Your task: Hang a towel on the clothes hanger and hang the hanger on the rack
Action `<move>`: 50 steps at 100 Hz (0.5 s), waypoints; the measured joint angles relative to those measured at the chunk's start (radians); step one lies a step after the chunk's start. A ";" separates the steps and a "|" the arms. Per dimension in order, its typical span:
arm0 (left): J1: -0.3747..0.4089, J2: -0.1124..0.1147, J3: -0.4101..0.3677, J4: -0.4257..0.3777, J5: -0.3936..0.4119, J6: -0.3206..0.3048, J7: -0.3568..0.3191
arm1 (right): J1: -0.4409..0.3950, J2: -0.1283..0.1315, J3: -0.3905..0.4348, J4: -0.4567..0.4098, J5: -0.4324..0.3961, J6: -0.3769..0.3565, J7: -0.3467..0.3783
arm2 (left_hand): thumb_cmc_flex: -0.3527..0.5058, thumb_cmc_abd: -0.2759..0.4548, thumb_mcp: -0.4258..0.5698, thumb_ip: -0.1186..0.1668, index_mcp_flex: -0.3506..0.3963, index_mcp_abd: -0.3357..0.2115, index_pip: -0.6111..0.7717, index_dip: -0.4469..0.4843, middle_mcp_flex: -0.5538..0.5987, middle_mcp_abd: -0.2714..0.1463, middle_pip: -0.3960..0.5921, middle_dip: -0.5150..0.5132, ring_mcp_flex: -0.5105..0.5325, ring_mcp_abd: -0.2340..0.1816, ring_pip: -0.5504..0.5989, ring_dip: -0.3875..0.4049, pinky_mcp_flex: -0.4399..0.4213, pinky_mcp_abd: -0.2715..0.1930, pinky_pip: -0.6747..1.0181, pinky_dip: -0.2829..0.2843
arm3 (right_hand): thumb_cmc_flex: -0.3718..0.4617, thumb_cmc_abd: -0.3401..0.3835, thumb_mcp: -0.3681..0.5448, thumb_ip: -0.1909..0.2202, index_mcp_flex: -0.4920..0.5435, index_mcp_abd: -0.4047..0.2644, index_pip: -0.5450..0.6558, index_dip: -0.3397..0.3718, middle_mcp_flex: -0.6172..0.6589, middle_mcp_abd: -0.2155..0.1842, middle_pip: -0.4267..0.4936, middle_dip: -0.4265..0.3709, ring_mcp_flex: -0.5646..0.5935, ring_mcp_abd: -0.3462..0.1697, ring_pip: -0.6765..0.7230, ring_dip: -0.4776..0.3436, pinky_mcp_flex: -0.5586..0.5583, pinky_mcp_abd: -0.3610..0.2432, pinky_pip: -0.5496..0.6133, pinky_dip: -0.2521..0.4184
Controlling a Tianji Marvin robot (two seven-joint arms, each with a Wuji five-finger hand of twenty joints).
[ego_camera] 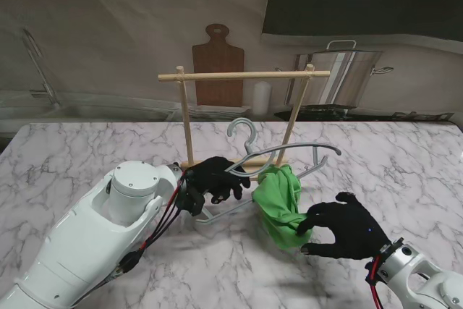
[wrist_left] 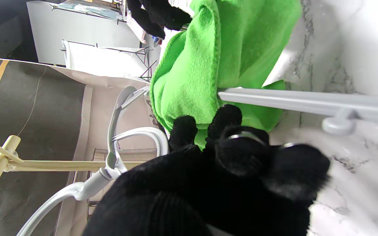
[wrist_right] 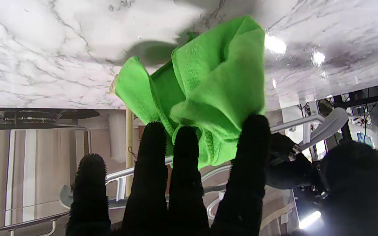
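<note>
Stand view, with both wrist views. We hold the hanger [ego_camera: 286, 153] in our left hand [ego_camera: 215, 179], whose fingers are clenched around the hanger's left end; it is raised off the bench [ego_camera: 87, 150], its hook [ego_camera: 242, 133] pointing up, just in front of the rack [ego_camera: 242, 75]. The hanger's long axis runs left to right, roughly parallel to the rack's top rail. The towel [ego_camera: 281, 204], green and bunched, drapes over the hanger's lower bar near its middle and hangs toward the bench on the near side. Our right hand [ego_camera: 340, 228] lies to the right of the towel and nearer to us; its fingertips are at the towel's lower right edge, not pinching it, as the right wrist view shows, where the thumb is well apart from the fingers. In the left wrist view the bar [wrist_left: 307, 101] passes through the towel's fold [wrist_left: 202, 65], so the towel appears threaded, though how evenly it hangs cannot be told.

The relation that governs the next move, in our judgement: the rack's rail stands beyond and above the hook, so the left hand, being the one that carries the hanger and the nearer to the rack, must lift and carry the hook farther away over the rail. The right hand would first need to move clear of the towel, or it may drag the cloth off the bar.
</note>
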 measured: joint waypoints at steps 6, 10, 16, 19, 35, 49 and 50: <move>0.000 0.000 -0.001 0.000 0.000 0.001 0.000 | -0.002 -0.002 0.003 0.004 0.024 -0.005 -0.019 | 0.000 0.000 0.000 0.000 0.000 0.000 0.000 0.000 0.000 0.000 0.000 0.000 0.000 0.000 0.000 0.000 0.000 0.000 0.000 0.000 | 0.000 0.000 0.000 0.000 0.042 0.028 0.019 0.000 0.002 0.002 0.015 0.012 0.002 0.000 0.000 0.000 0.005 0.000 -0.001 0.002; 0.000 0.000 -0.001 0.000 0.000 0.002 0.000 | -0.002 -0.005 0.002 0.012 0.037 -0.010 -0.060 | 0.000 0.000 0.000 0.000 0.000 0.000 0.000 0.000 0.000 0.000 0.000 0.000 0.000 0.000 0.000 0.000 0.000 0.000 0.000 0.000 | 0.012 -0.002 0.001 0.002 0.070 0.076 0.046 0.000 0.017 0.003 0.032 0.024 0.005 0.000 0.000 0.000 0.010 0.000 -0.001 0.003; 0.000 0.000 -0.002 0.000 0.000 0.005 0.000 | 0.002 -0.011 -0.006 0.035 0.039 -0.025 -0.163 | 0.000 0.000 0.000 0.000 0.000 0.000 0.000 0.000 0.000 0.000 0.000 0.000 0.000 0.000 0.000 0.000 0.000 0.000 0.000 0.000 | 0.012 -0.002 0.001 0.011 0.109 0.127 0.059 0.000 0.035 0.003 0.053 0.036 0.010 0.001 0.000 0.000 0.014 0.001 -0.001 0.004; 0.000 0.000 -0.002 0.000 0.000 0.006 0.000 | 0.005 -0.015 -0.006 0.044 0.045 -0.035 -0.187 | 0.000 0.000 0.000 0.000 0.000 0.000 0.000 0.000 0.000 0.000 0.000 0.000 0.000 0.000 0.000 0.000 0.000 0.000 0.000 0.000 | 0.012 -0.002 0.001 0.011 0.104 0.129 0.058 0.000 0.036 0.003 0.054 0.037 0.013 0.001 0.000 0.000 0.014 0.001 -0.001 0.004; 0.001 0.000 -0.002 0.000 -0.002 0.011 -0.001 | 0.002 -0.032 0.008 0.039 0.133 -0.061 -0.111 | 0.000 0.000 0.000 0.000 0.000 0.001 0.000 0.000 0.000 0.000 0.000 0.000 0.000 0.000 0.000 0.000 0.000 0.000 0.000 -0.002 | 0.063 -0.014 0.001 0.012 0.157 0.111 0.092 0.055 0.034 0.003 0.054 0.037 0.012 0.008 -0.007 0.000 0.007 0.017 -0.009 0.004; 0.003 0.000 -0.003 -0.001 -0.001 0.014 -0.001 | -0.012 -0.032 0.025 0.021 0.110 -0.060 -0.109 | 0.000 0.000 0.000 0.000 0.000 0.001 0.000 0.000 0.000 0.000 0.000 0.000 0.000 0.000 0.000 0.000 0.000 0.000 0.000 -0.003 | 0.063 -0.014 -0.003 0.012 -0.004 0.046 -0.019 0.052 -0.004 0.003 0.038 0.012 -0.012 0.011 -0.037 -0.025 0.002 0.025 -0.023 0.001; 0.003 0.000 -0.004 -0.002 -0.001 0.014 -0.001 | -0.012 -0.032 0.025 0.021 0.109 -0.060 -0.111 | 0.000 0.000 0.000 0.000 0.000 0.001 0.000 0.000 0.000 0.000 0.000 0.000 0.000 0.000 0.000 0.000 0.001 0.000 0.000 -0.003 | 0.063 -0.014 -0.011 0.012 -0.018 0.045 -0.033 0.050 -0.004 0.003 0.038 0.012 -0.012 0.011 -0.037 -0.025 0.002 0.025 -0.023 0.000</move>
